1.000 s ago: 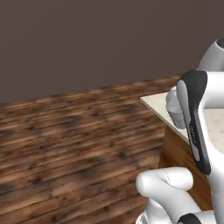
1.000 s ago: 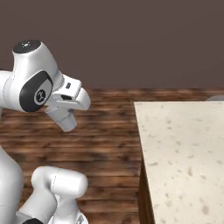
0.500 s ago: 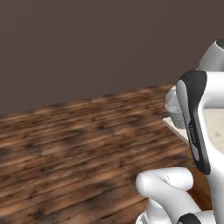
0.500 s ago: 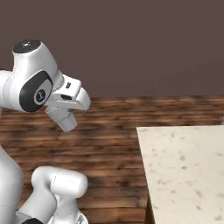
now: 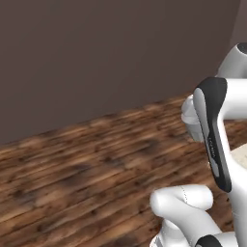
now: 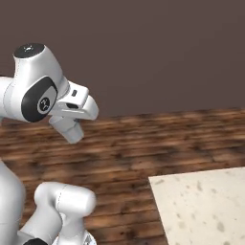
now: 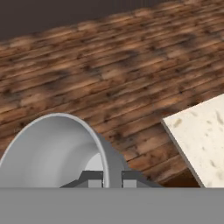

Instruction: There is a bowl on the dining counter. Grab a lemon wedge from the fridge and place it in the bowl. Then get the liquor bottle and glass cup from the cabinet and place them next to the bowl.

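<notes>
Grey glass cup (image 7: 52, 151) clenched in gripper (image 7: 105, 177), mouth facing camera, axis along fingers.

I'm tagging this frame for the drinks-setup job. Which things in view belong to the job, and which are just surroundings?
Belongs to the job:
- glass cup, gripped at its rim by the shut end effector
- dining counter, its beige speckled corner

Just surroundings:
- wooden floor
- dark wall
</notes>
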Robot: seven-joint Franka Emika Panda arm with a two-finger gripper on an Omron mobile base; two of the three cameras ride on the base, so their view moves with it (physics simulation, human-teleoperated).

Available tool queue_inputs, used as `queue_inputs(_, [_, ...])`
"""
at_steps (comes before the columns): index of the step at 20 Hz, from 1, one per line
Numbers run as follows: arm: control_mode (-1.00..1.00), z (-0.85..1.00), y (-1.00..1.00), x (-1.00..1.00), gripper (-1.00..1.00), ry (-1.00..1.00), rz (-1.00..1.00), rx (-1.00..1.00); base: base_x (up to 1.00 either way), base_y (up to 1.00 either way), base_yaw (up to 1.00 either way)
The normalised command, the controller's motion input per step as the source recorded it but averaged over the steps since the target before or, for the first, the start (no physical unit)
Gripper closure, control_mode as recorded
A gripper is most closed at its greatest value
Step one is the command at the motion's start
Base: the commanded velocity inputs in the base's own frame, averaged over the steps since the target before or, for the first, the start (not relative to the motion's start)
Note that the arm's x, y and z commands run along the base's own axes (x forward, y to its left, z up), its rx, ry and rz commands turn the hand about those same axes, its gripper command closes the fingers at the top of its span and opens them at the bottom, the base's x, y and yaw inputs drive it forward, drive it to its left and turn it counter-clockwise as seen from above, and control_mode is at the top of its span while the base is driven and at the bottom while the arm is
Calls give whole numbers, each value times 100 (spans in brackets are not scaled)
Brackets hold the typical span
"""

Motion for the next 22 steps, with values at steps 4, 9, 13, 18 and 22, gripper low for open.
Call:
queue_inputs(4, [100, 0, 0, 0, 100, 0, 0, 0, 100, 40, -41])
queue_inputs(9, [100, 0, 0, 0, 100, 0, 0, 0, 100, 49, -45])
queue_inputs(13, [100, 0, 0, 0, 100, 0, 0, 0, 95, 54, -49])
queue_inputs(18, [100, 0, 0, 0, 100, 0, 0, 0, 85, 50, -57])
queue_inputs(22, [100, 0, 0, 0, 100, 0, 0, 0, 77, 48, -60])
